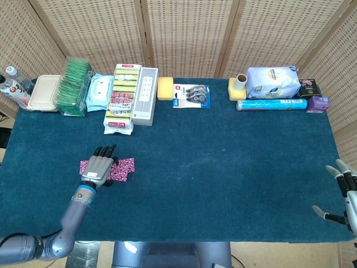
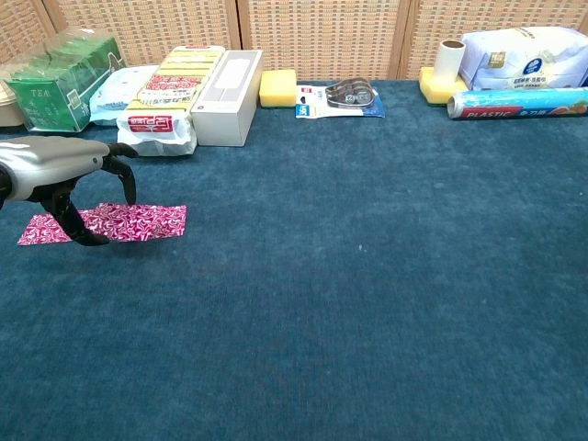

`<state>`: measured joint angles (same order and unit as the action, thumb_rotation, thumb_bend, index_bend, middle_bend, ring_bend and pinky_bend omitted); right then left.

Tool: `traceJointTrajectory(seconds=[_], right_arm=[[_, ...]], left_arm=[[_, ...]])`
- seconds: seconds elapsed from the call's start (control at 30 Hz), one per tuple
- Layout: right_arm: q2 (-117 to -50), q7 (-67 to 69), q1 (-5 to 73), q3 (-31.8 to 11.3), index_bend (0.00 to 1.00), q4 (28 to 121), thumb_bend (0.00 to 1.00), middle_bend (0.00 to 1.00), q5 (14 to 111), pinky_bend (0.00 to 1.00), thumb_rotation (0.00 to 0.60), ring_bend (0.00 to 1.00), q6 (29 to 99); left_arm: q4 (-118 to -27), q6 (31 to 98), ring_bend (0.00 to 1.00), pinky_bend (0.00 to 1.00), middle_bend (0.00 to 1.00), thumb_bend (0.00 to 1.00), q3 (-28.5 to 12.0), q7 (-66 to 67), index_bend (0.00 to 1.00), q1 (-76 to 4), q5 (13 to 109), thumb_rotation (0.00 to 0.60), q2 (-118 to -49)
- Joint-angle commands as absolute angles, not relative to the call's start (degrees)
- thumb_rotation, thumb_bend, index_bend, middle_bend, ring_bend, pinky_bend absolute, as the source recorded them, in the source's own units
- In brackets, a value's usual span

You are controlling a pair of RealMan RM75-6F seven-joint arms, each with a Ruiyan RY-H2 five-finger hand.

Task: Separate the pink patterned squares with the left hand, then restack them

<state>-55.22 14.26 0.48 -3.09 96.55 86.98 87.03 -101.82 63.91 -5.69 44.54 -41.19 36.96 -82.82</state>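
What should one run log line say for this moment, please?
left hand: open over a pink patterned square | other squares: flat on table beside it | right hand: open at table edge

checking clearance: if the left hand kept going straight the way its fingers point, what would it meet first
Probably the sponge pack. The left hand rests on the pink squares, fingers aimed up the table and slightly right. The tea box lies close to that line too; depth is unclear.

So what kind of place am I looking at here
Probably a robot test or data-collection bench, not a home: a table under dark blue cloth, wicker screens behind it, and household goods such as a tea box and plastic wrap lined along its back edge.
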Motion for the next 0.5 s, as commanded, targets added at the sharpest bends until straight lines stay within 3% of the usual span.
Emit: traceJointTrajectory(seconds=[0.03,0.5], right_arm=[[-55.11,14.44,0.53,-3.13,0.13,96.5,0.0,0.02,86.87,0.01,0.6,0.01,86.93],[-54.86,15.57,0.73,-3.0,0.13,96.23,0.0,0.02,86.99,0.01,0.6,0.01,86.48]], left_arm=[[-99.67,62.03,0.0,0.02,0.0,0.23,-7.84,44.43,0.38,-43.14,32.32,0.6,-83.23],[-94.56,61.03,0.0,0.02,0.0,0.23,-9.85,45.62,0.38,-47.34,22.57,0.6,-86.03]])
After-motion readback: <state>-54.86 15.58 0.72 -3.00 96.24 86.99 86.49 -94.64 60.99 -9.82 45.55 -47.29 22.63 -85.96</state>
